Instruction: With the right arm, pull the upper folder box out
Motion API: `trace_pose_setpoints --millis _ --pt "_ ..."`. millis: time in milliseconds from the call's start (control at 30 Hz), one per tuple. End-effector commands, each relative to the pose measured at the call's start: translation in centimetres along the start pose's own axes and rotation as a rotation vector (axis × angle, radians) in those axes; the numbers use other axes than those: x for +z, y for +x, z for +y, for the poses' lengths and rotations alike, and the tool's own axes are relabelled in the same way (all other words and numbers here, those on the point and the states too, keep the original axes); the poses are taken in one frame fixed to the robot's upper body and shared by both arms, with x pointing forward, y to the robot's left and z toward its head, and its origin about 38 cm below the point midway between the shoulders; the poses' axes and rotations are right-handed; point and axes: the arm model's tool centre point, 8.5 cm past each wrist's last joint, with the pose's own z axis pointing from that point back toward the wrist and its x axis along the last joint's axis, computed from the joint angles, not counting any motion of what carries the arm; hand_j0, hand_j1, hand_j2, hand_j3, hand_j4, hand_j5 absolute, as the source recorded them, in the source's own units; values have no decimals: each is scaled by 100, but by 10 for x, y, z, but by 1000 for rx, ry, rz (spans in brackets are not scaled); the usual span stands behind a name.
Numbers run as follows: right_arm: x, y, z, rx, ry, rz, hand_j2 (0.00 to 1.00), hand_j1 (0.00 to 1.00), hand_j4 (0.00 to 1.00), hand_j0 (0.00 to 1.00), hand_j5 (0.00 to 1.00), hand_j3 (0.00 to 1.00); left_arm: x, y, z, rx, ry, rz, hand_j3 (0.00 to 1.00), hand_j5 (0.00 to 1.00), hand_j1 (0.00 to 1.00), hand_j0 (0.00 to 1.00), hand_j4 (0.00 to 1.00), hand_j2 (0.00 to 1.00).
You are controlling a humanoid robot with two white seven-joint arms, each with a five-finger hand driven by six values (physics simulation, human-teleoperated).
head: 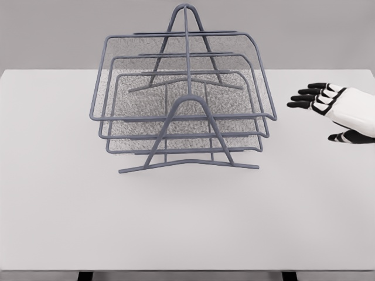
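Still at the approach step, by my reading. Right hand [338, 111] enters from the right edge, hovering over the white table [187, 222], palm turned inward, fingers [304, 98] extended and slightly spread, thumb hanging lower. It holds nothing and touches nothing.

To the hand's left, just a small gap away across bare tabletop, stands the wire tray rack [186, 93]: three stacked mesh trays in grey wire, carried on A-shaped end frames. The upper folder box [183, 79] is the topmost tray, seated fully in the rack. Its right side rail is the part nearest the fingertips and sits slightly higher in view than they do; its front rim runs across behind the near A-frame.

Left arm not visible.

Judgement: no part of the pull has begun. Next move calls for carrying the hand leftward to the top tray's rim, hooking fingers over the wire, then drawing it out along its slide direction. Risk, as I judge it: catching the middle tray instead, or dragging the whole light rack.
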Motion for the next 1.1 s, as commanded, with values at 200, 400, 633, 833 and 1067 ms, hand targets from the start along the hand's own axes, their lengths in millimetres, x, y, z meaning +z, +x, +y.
trace_pose_setpoints --millis 200,400,633,833,1067 --pt "-26 -33 -3 -46 124 48 100 100 100 100 100 100 0 0 0 1 0 0 100 100 100 100 100 100" --pt "-78 -42 -15 -39 144 -13 100 100 100 100 100 100 0 0 0 1 0 0 100 100 100 100 100 100" --pt "-98 -71 -20 -69 163 34 100 100 100 100 100 100 0 0 0 1 0 0 100 100 100 100 100 100" --pt "-123 -73 -24 -49 182 19 100 100 100 100 100 100 0 0 0 1 0 0 100 100 100 100 100 100" --pt "-140 -54 -35 18 177 -32 100 100 100 100 100 100 0 0 0 1 0 0 100 100 100 100 100 100"
